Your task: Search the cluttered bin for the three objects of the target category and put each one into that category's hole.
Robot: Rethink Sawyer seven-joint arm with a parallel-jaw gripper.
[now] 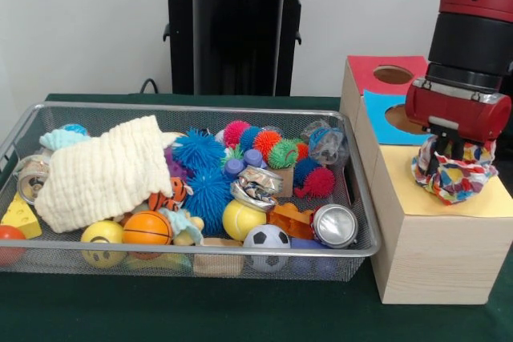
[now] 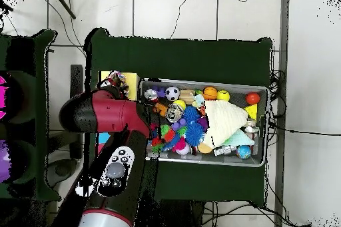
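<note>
The gripper (image 1: pixel 451 152) hangs over the wooden box's yellow panel (image 1: pixel 417 190), jaws clamped on a crumpled patterned cloth (image 1: pixel 455 175) right beneath them, with no hole visible directly below it.

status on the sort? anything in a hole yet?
Done: nothing confirmed; the red and blue holes show nothing inside from here. In hand: the gripper holds a multicolored cloth bundle over the box's yellow section, whose hole isn't visible. Left: dropping it, plus searching the bin, where a cream cloth still lies among balls.
</note>
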